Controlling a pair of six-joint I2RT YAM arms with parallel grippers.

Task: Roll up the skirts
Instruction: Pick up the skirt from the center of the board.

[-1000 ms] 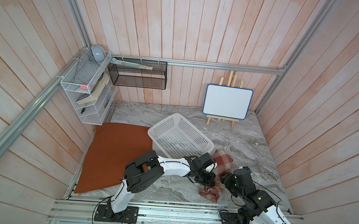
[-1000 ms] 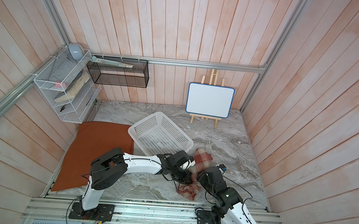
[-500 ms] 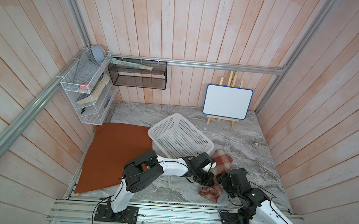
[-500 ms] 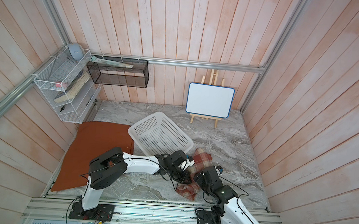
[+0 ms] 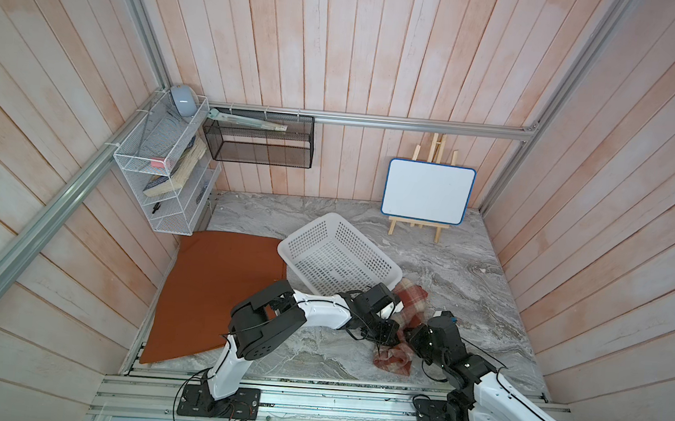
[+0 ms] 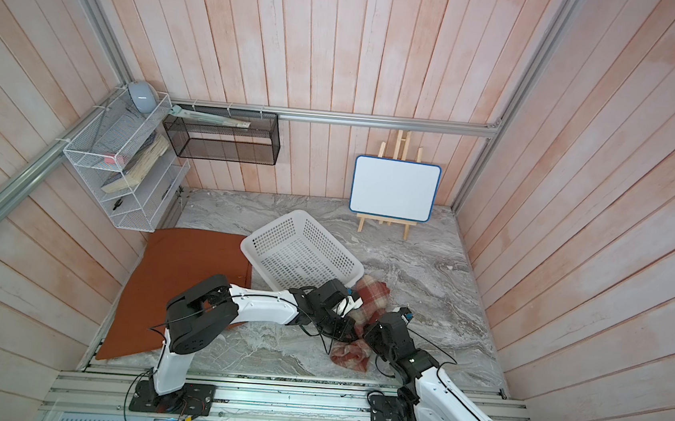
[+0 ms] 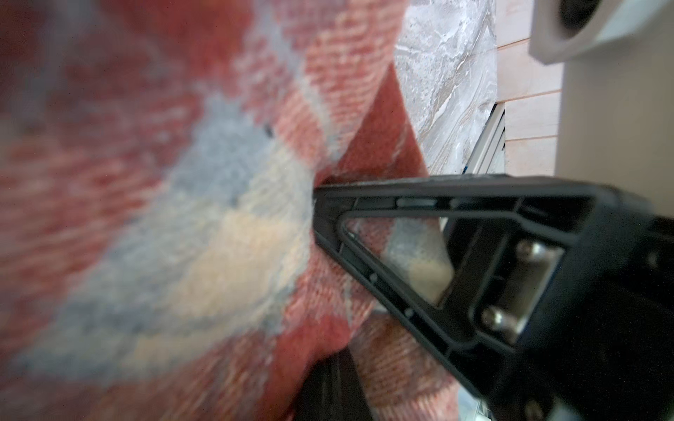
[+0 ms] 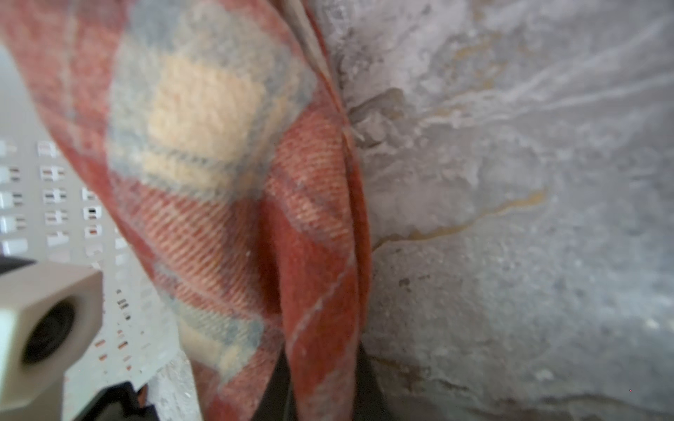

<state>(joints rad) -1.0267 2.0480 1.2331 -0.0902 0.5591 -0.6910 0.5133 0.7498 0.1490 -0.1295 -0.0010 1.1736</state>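
Here, a woolly, rumpled plaid skirt (image 5: 413, 307).

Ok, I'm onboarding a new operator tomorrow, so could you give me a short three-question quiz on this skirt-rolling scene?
1. True or false: the orange skirt lies spread flat, not rolled.
2. Which cloth are the left gripper and right gripper both shut on? A) plaid skirt B) orange skirt C) neither
3. What rests on the easel behind the white basket?
Key: 1 true; 2 A; 3 a blank whiteboard.
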